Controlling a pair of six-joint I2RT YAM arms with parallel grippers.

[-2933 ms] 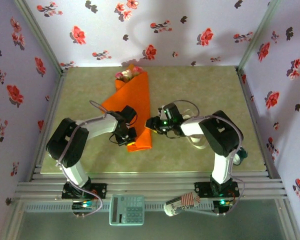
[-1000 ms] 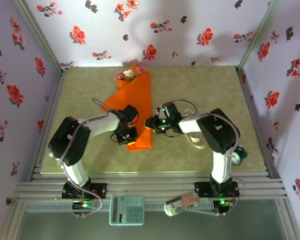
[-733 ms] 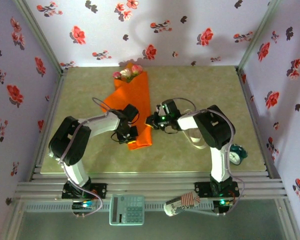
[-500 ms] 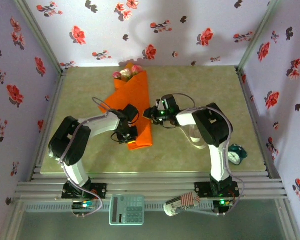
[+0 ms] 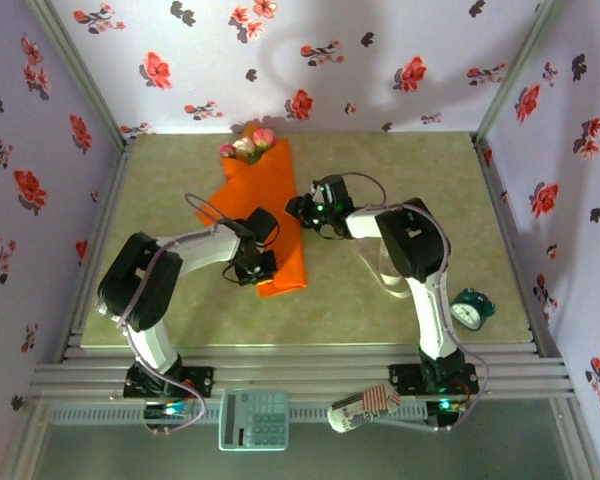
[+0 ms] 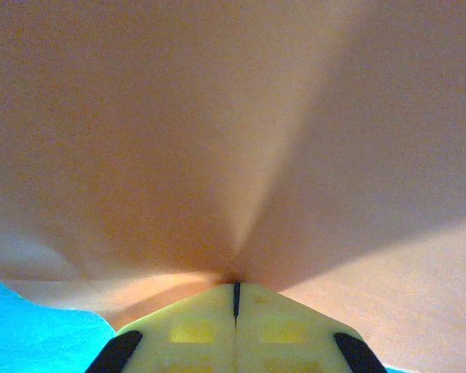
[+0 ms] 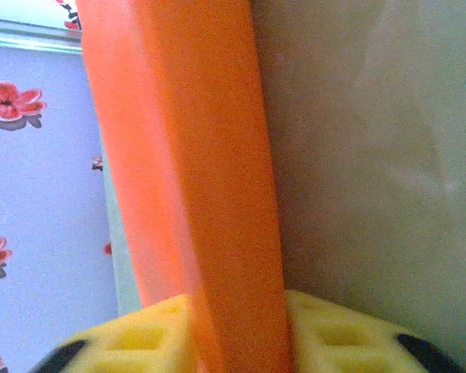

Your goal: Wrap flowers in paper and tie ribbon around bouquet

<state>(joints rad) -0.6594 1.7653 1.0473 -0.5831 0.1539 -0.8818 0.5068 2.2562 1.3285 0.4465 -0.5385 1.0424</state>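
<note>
Top external view: on the table (image 5: 410,170) the bouquet (image 5: 270,200) lies with its long axis running from the far edge toward the near edge. The left gripper (image 6: 235,287) is clenched on the paper (image 5: 280,245) at the near, narrow end. The right gripper (image 7: 241,315) is closing on the right-hand fold at mid-length, so a tightening pull would likely run across that axis. The flowers (image 5: 245,146) sit at the far end. No writing is legible on the calculator (image 5: 253,418).

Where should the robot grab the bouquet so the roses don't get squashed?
Grab the bouquet by the orange paper of its near half, from a long side edge. It lies flat and long, with the roses bunched at the far end, so a side pinch there misses them.
</note>
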